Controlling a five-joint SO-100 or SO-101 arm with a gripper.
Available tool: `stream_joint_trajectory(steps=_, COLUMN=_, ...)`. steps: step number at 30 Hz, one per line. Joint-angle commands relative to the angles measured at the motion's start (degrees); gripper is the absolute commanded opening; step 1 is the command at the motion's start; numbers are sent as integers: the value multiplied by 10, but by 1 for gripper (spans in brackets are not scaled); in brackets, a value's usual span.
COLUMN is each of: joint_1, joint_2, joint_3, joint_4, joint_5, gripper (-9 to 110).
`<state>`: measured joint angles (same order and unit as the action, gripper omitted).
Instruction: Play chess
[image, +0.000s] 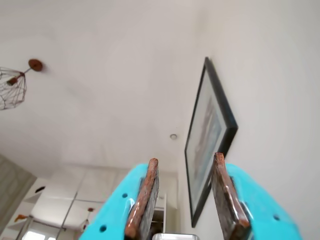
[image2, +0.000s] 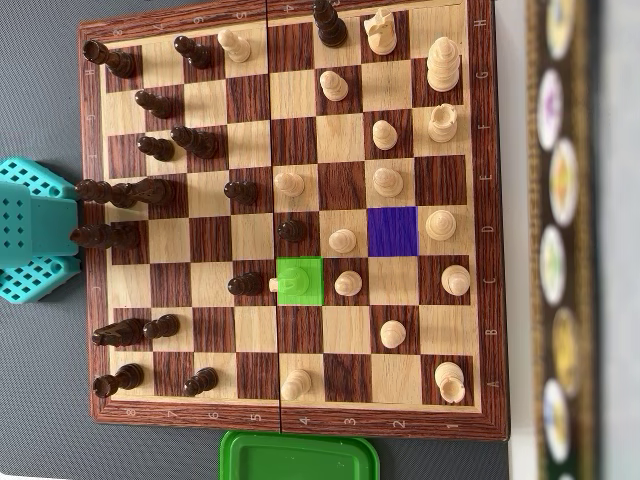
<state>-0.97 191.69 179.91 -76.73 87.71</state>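
the tool (image: 184, 162) is spread and empty; the light, rigid pale piece (image2: 276, 285) probably wants a mid-stem pinch.

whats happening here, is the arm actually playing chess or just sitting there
A chess game is mid-play on the wooden board, with dark and light pieces spread out. One square is marked green and another blue. The teal arm sits off the board's left edge in the overhead view. In the wrist view its gripper is open, holds nothing and points up at a ceiling and a framed picture. No piece is being handled right now.
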Motion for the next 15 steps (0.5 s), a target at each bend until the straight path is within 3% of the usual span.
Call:
stream_joint_trajectory(steps=1, joint_1=3, joint_2=1, joint_3=11, joint_4=-41, joint_5=-3, gripper=16)
stream_joint_trajectory(steps=15, joint_1=3, joint_2=1, joint_3=11, joint_4=-217, joint_5=-3, gripper=16)
